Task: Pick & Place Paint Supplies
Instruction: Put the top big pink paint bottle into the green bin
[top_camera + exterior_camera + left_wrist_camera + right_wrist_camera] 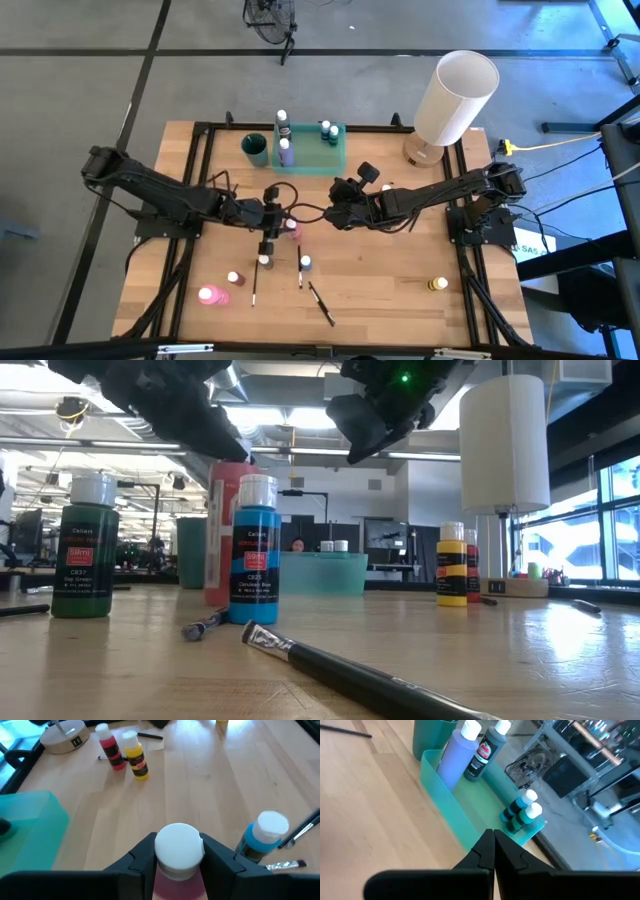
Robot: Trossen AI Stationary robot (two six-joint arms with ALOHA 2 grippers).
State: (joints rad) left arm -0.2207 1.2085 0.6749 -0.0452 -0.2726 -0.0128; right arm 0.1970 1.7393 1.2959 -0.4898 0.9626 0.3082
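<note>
At table centre, left gripper (179, 865) clasps one pink bottle (179, 851); right gripper (493, 851) clenched, perhaps empty.

Grey concrete floor (80, 90) surrounds the wooden table (380, 270). Beyond it, bright ceiling lights (300, 418), exposed ducts, tall windows (615, 520) at one side, and what may be desks farther back.

We see two dark, nearly black jointed arms of chunky segments, with black cables looping beside them. The left claw (179, 865) has broad, angular matte-black fingers; the right claw (493, 851) has tapered black ones. A small green light glows on one wrist.
</note>
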